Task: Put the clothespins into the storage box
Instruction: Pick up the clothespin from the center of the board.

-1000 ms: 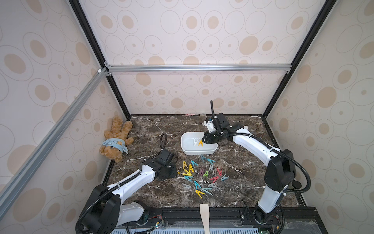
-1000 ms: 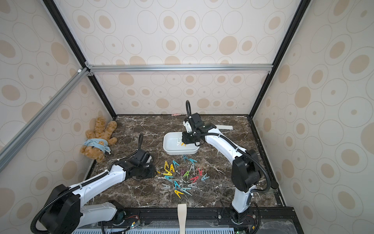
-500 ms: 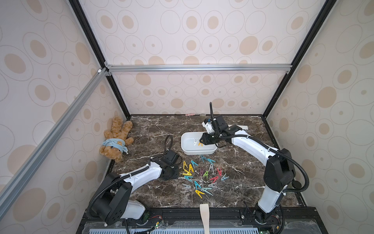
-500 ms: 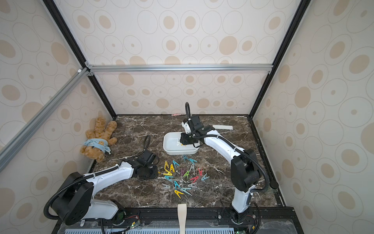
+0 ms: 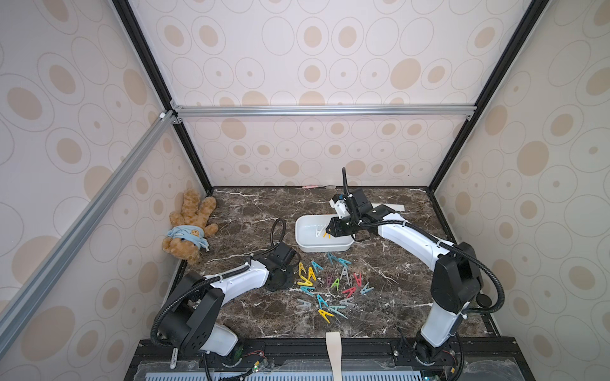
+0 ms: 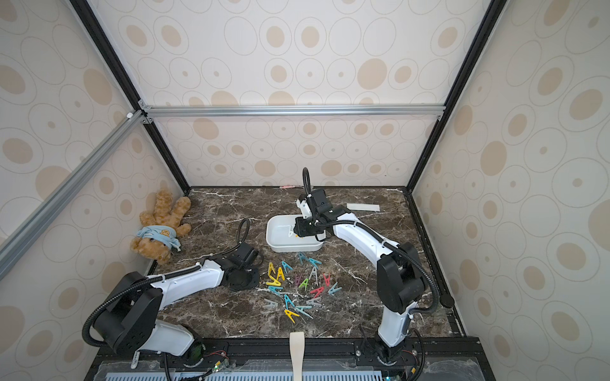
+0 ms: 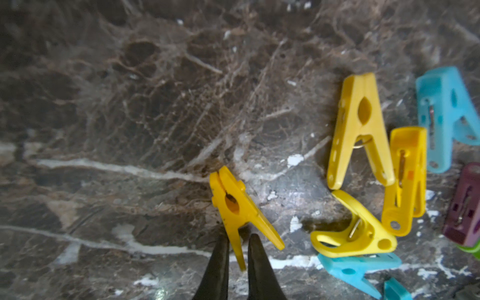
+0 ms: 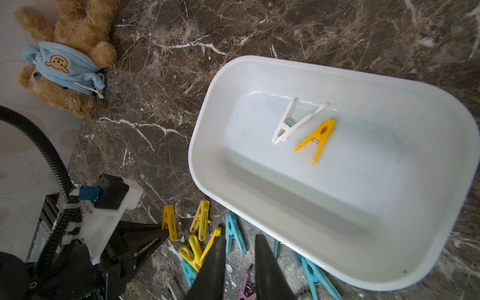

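Note:
Several coloured clothespins [image 5: 330, 287] [image 6: 297, 287] lie scattered on the marble table in front of the white storage box [image 5: 307, 245] [image 6: 280, 247]. Inside the box [image 8: 202, 145] rest a white clothespin [image 8: 293, 122] and a yellow one [image 8: 318, 137]. At the pile's left edge my left gripper [image 7: 237, 249] is closing on one leg of a yellow clothespin [image 7: 233, 205], which lies against the table. My right gripper [image 8: 237, 249] [image 5: 328, 229] hovers over the box's right part, its fingers slightly apart and nothing between them.
A brown teddy bear [image 5: 189, 227] in a blue hood lies at the back left by the wall. A flat white paper strip [image 5: 394, 207] sits behind the right arm. A beige strip [image 5: 333, 343] hangs over the front edge. Patterned walls enclose three sides.
My left arm has reached right to the pile's edge and its jaws are closing on the yellow clothespin's leg. My right gripper has drifted slightly left over the box.

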